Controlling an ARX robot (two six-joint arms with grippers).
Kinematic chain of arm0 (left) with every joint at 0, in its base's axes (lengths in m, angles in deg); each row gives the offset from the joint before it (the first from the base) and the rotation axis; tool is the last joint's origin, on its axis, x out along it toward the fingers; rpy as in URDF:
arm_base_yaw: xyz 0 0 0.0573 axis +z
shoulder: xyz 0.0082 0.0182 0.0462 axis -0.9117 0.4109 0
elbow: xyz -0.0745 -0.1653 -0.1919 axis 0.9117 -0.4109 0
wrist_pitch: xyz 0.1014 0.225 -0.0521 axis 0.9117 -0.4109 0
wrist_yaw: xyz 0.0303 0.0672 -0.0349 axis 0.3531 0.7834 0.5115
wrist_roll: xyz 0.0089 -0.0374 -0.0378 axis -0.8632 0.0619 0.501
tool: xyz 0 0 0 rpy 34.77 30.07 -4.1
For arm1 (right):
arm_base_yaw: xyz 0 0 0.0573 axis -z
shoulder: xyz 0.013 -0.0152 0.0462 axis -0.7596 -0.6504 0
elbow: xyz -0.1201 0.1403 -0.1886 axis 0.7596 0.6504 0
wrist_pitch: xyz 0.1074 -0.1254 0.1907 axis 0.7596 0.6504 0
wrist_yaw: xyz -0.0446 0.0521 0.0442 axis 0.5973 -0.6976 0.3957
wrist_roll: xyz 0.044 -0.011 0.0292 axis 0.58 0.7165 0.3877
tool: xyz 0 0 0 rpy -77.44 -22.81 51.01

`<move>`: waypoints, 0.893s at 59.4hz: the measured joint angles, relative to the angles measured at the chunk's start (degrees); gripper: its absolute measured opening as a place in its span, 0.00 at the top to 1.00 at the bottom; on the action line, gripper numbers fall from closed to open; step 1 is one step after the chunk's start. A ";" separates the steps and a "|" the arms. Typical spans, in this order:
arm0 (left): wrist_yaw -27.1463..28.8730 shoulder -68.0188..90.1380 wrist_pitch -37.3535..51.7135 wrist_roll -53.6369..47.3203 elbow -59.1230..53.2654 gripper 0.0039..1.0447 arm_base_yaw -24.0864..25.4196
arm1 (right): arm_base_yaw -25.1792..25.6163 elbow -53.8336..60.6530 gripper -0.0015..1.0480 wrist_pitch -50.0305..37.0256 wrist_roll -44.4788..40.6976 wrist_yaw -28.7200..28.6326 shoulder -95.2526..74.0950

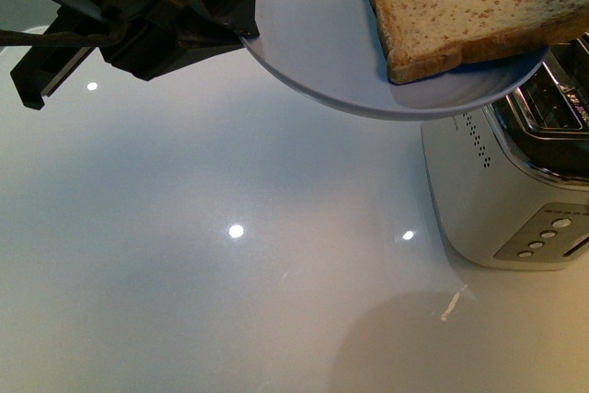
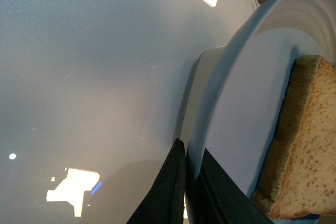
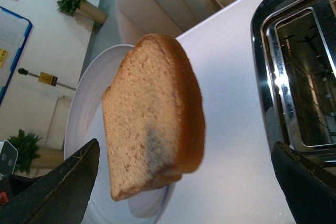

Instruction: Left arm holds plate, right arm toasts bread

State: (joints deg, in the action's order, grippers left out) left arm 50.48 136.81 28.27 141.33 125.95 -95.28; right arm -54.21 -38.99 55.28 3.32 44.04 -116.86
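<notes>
The black, angular left end effector (image 1: pixel 245 32) is clamped on the rim of the round pale grey-blue plate (image 1: pixel 313 43). In the left wrist view its fingers (image 2: pixel 168 192) pinch the rim from both sides. The plate is held clear of the glossy white desk (image 1: pixel 230 273) and partly hides the silver toaster (image 1: pixel 488 200). The brown-crusted wholemeal bread slice (image 1: pixel 460 6) lies on the plate, cropped by the frame edge. The right end effector (image 3: pixel 185 150) is spread apart just short of the slice, not yet touching it.
</notes>
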 joint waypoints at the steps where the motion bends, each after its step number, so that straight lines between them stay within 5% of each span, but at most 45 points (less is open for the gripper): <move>1: 0.00 0.00 0.00 0.00 0.00 0.97 0.00 | -0.28 -0.31 0.08 -0.31 0.09 0.00 -0.79; 13: 0.02 0.00 0.00 0.02 0.00 0.97 0.00 | -2.29 -2.84 0.10 -1.62 0.52 0.44 -5.86; 42: 0.00 -0.02 0.00 0.02 0.00 0.97 0.00 | -1.75 -3.74 0.88 -2.49 1.46 -0.33 -5.03; 53: 0.00 -0.02 0.00 0.02 0.00 0.97 0.00 | 0.13 -3.82 0.97 -0.94 1.60 -0.72 -0.74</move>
State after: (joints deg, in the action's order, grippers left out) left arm 50.48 136.79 28.27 141.35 125.95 -95.28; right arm -54.08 -42.81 54.34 4.91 43.32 -117.60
